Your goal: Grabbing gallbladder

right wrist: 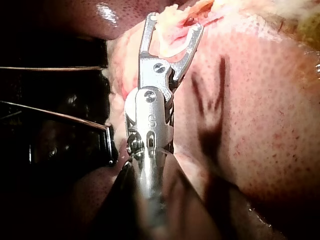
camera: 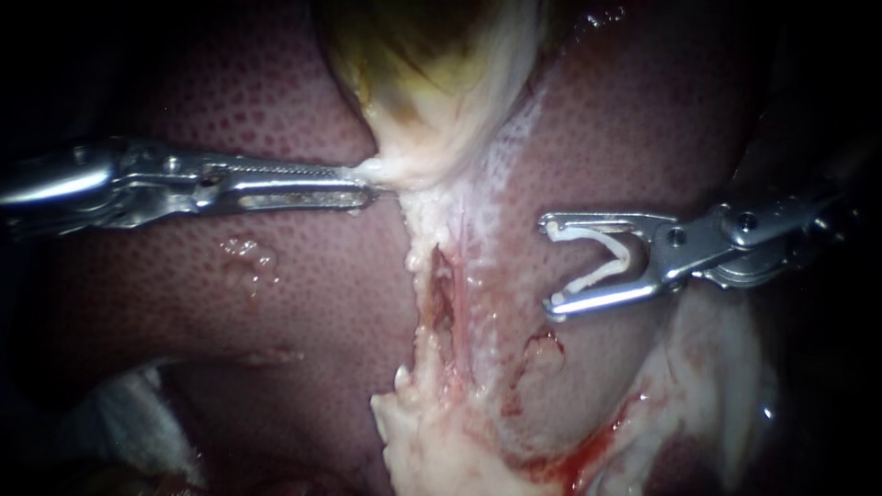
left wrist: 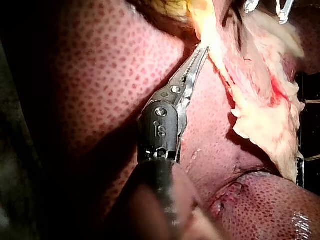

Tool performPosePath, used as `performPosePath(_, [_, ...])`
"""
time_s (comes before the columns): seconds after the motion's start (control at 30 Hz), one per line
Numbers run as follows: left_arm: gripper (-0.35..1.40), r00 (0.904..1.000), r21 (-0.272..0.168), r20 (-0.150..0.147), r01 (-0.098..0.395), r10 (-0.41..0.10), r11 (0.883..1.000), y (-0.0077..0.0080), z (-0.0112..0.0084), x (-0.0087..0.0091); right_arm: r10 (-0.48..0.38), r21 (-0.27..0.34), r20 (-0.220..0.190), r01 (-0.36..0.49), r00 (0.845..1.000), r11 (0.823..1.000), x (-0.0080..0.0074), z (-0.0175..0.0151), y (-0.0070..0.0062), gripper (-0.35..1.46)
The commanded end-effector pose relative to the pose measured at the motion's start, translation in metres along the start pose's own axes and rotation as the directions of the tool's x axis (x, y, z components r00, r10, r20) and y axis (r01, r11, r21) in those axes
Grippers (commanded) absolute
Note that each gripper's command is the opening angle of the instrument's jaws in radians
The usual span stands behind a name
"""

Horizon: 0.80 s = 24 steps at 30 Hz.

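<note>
The left instrument's (camera: 364, 184) jaws are clenched together, their tip pinching the pale lower edge of the gallbladder (camera: 432, 73), which hangs yellow-green at the top middle of the endoscope view. In the left wrist view the same thin closed jaws (left wrist: 200, 51) end in yellowish tissue ahead of them. The right instrument's (camera: 549, 264) jaws stand wide apart yet grasp a white clip (camera: 602, 273), which lines both of them in a V; they hover over the liver (camera: 230, 303), near but clear of the raw pale strip (camera: 441, 285) running down from the gallbladder. In the right wrist view the clip (right wrist: 180, 47) bows between those jaws (right wrist: 175, 22), with pale tissue just ahead. Blood (camera: 570, 459) pools low along the strip's right edge.
</note>
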Motion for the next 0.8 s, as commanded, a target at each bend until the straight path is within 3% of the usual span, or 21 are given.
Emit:
performPosePath(0.03, [-0.35, 1.0000, 0.002, -0.001, 0.001, -0.001, 1.000, -0.0002, -0.0008, 0.0002, 0.000, 0.000, 0.000, 0.000, 1.000, 1.000, 0.0000, -0.0001, 0.0000, 0.59])
performPosePath(0.2, [-0.35, 1.0000, 0.016, 0.003, -0.002, 0.002, 1.000, -0.0009, -0.0034, 0.0014, 0.006, 0.000, 0.000, -0.006, 1.000, 1.000, -0.0001, -0.0002, 0.0000, 0.59])
performPosePath(0.37, [-0.35, 0.9997, 0.034, -0.015, -0.020, 0.020, 0.999, -0.0016, -0.0050, 0.0028, 0.006, 0.000, 0.000, -0.006, 1.000, 1.000, 0.0000, -0.0002, 0.0000, 0.59])
performPosePath(0.8, [-0.35, 0.9995, 0.041, -0.021, -0.022, 0.023, 0.999, -0.0017, -0.0054, 0.0031, 0.006, 0.000, 0.000, -0.006, 1.000, 1.000, -0.0001, -0.0002, 0.0000, 0.59])
